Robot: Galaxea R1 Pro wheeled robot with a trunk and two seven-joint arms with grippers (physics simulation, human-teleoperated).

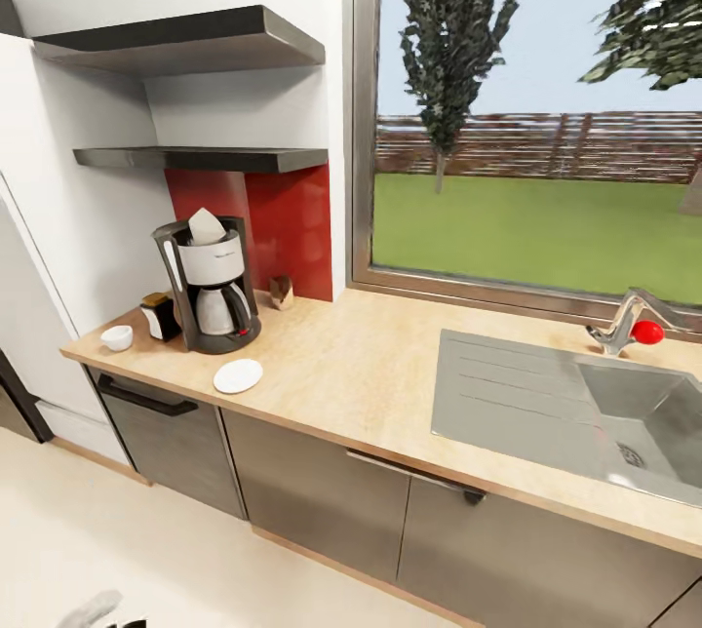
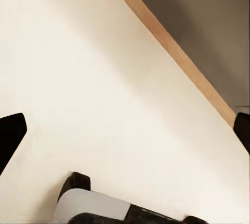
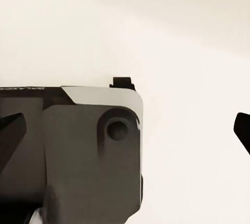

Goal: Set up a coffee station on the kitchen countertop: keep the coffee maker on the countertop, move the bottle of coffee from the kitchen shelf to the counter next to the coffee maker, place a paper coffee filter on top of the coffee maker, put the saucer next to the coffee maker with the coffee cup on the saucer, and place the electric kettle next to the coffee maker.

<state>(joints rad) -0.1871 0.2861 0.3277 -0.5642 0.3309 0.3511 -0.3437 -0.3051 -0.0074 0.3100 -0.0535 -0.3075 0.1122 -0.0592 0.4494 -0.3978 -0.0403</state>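
The surface (image 1: 390, 365) carries the coffee maker (image 1: 208, 285), a filter in its top; the saucer (image 1: 238, 375) lies just beside, the coffee cup (image 1: 117, 337) apart. The light, brittle cup is best pinched at its rim. Both hands' fingers are seen spread apart, empty.

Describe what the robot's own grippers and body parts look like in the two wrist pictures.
The left gripper has black, tapering fingertips entering from both side edges of its view. Beneath it sits a light grey rounded part with black pieces. The right gripper has the same black pointed fingertips; below it lies a dark grey boxy robot part with a silver-white bevelled corner and a round recessed socket. No cables show.
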